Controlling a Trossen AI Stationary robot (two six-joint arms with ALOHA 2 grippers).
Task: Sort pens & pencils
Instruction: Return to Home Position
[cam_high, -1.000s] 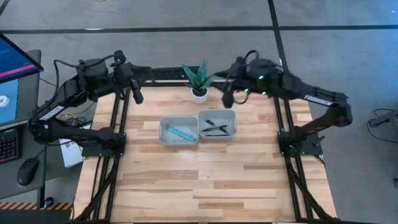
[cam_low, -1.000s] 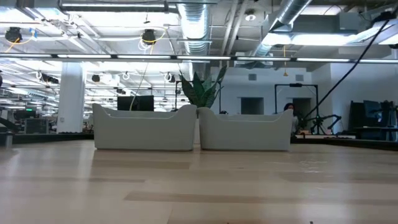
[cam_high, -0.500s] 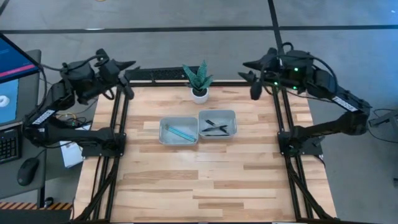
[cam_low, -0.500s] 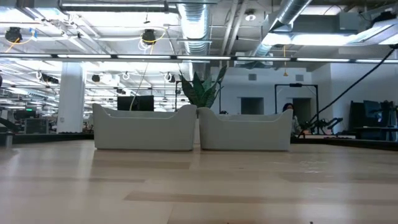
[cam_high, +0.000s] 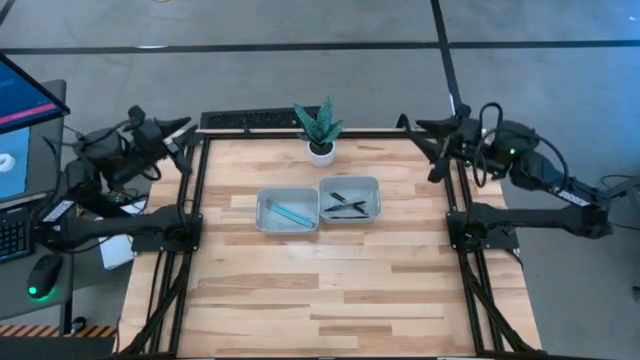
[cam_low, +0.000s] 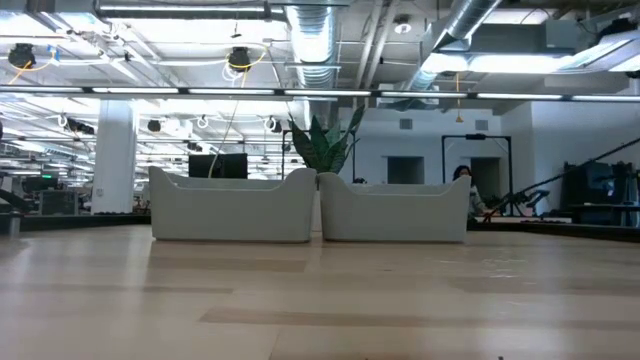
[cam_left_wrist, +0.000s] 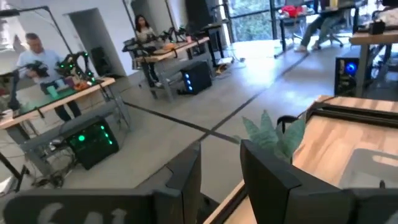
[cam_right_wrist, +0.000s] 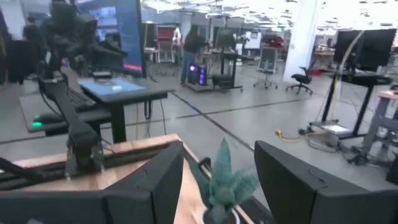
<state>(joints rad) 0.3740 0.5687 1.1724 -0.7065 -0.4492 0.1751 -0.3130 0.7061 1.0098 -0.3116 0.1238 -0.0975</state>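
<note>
Left gripper (cam_left_wrist: 221, 155) and right gripper (cam_right_wrist: 217, 155) gape; pencils (cam_high: 292, 212) lie diagonally in left bin (cam_high: 261, 222).

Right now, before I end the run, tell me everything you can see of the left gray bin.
The left gray bin is a light gray, plastic-looking rectangular tray with rounded corners and raised walls. It sits flat on the wooden table, side against the right gray bin. Teal pencils lie slanted inside it.

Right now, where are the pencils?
In the high view, the pencils lie in the left gray bin at mid-table, beside the right bin that holds the pens, near the potted plant.
</note>
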